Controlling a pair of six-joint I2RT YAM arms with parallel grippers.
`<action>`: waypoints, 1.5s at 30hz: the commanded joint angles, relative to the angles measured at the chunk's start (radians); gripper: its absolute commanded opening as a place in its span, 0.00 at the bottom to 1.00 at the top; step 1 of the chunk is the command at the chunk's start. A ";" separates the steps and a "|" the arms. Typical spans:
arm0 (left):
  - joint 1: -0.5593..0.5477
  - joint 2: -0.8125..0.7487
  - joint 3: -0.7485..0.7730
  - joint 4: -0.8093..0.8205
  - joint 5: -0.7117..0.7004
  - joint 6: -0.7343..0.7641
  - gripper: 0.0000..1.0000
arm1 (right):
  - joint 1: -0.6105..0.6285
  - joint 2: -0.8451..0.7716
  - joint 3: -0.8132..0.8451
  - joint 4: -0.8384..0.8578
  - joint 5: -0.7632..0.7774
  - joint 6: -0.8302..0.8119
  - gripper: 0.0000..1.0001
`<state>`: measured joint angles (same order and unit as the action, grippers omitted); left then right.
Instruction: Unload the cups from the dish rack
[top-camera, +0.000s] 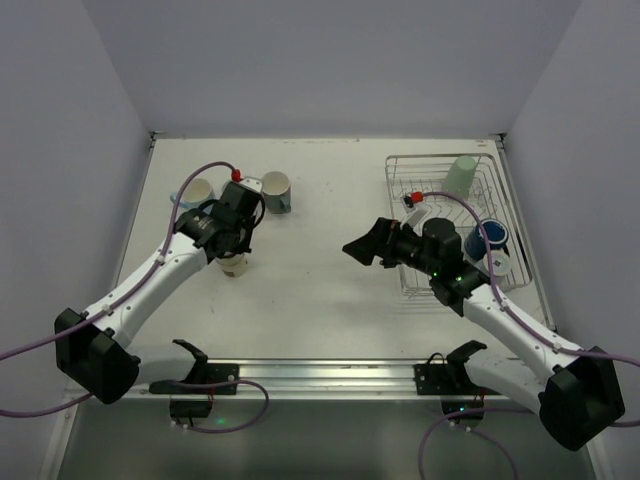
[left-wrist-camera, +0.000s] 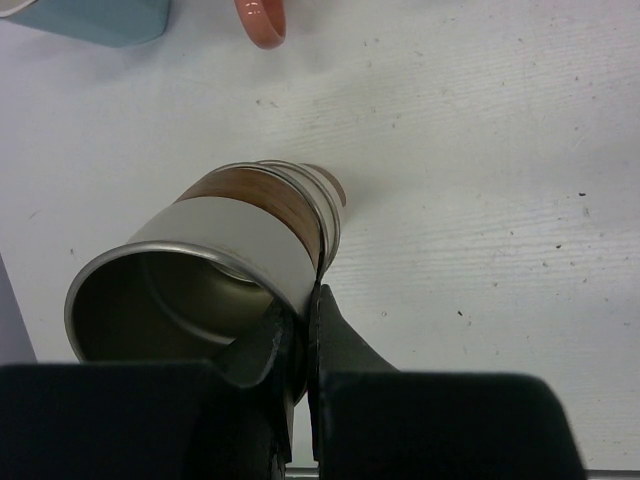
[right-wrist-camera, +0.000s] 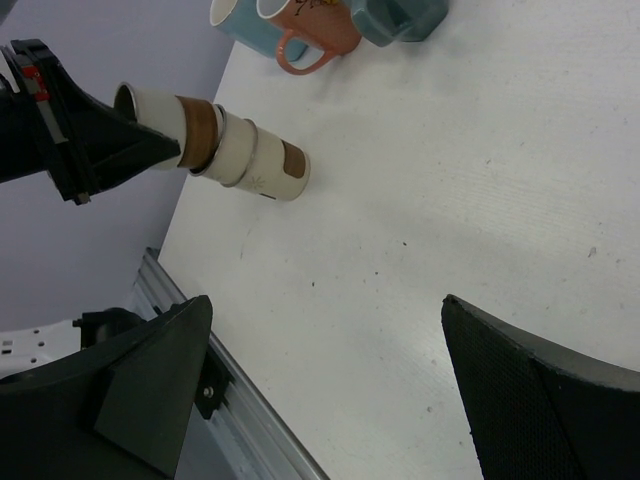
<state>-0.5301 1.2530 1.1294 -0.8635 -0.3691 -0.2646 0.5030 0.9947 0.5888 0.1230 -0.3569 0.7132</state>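
Left wrist, left end effector pinching rim of upright stacked cup, right end effector spread

The top camera looks steeply down from high above the near edge and takes in the whole table from afar. The left wrist camera sits right against a stack of cups, looking along it to the tabletop. The right wrist camera faces left across the table from farther off and shares that stack.
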 joint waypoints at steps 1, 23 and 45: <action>0.009 0.009 0.058 -0.037 0.027 0.041 0.04 | 0.000 0.013 0.040 0.024 0.004 -0.008 0.99; -0.002 -0.049 0.165 0.053 0.010 0.033 0.85 | -0.001 -0.022 0.063 -0.067 0.137 -0.049 0.99; -0.064 -0.503 -0.327 0.636 0.742 0.051 0.99 | -0.468 -0.162 0.108 -0.523 1.026 -0.156 0.99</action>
<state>-0.5903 0.7738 0.8135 -0.3084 0.2943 -0.2317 0.0471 0.8444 0.6678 -0.3466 0.4995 0.5598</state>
